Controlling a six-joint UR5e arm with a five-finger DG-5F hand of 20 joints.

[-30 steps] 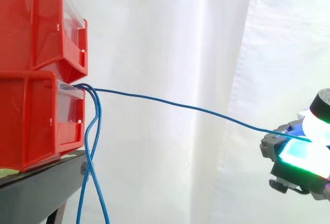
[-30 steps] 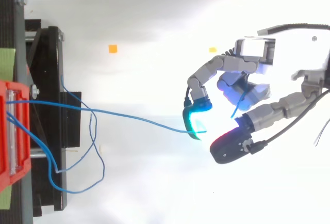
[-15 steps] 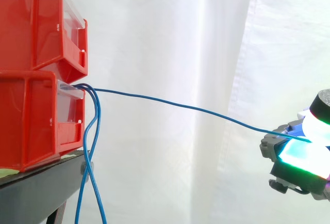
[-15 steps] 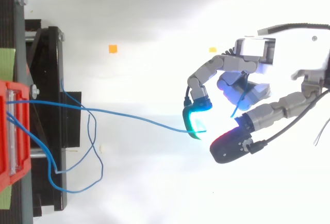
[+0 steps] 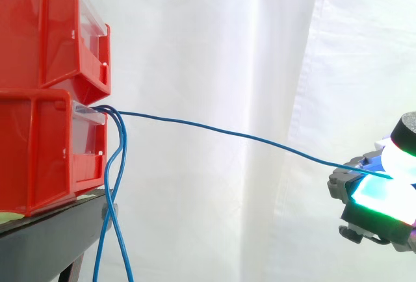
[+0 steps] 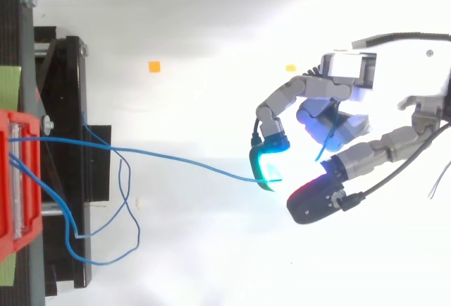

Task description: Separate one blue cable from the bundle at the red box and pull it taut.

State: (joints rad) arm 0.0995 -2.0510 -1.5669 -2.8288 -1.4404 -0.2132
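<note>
Two red bins are seen stacked at the left of the side view. The upper red bin [image 5: 45, 28] is set on the lower red bin [image 5: 39, 152], which is carried by a black counter [image 5: 45, 243]. One blue cable [image 5: 227, 132] is led out of the lower bin's front opening and is stretched rightward in front of the white curtain [image 5: 214, 48], well clear of the counter. Its line is not quite straight: a shallow downward curve is traced along its length (from above, a gentle wave is seen as well).

Its far end is held by the hand [image 6: 337, 124], whose fingers [image 6: 266, 163] are curled inward. In the side view the cable is pinched between a cyan-green pad below and a white pad above. From above, a red glow [image 6: 310, 199] is seen at the edge of the upper pad.

The other blue cables [image 5: 121, 158] are seen hanging slack from the same opening. They are crossed beside the counter's edge, and from above they are seen as loose loops over its frame. A small orange square [image 6: 154, 66] is seen on the pale floor, to one side of the stretched cable.
</note>
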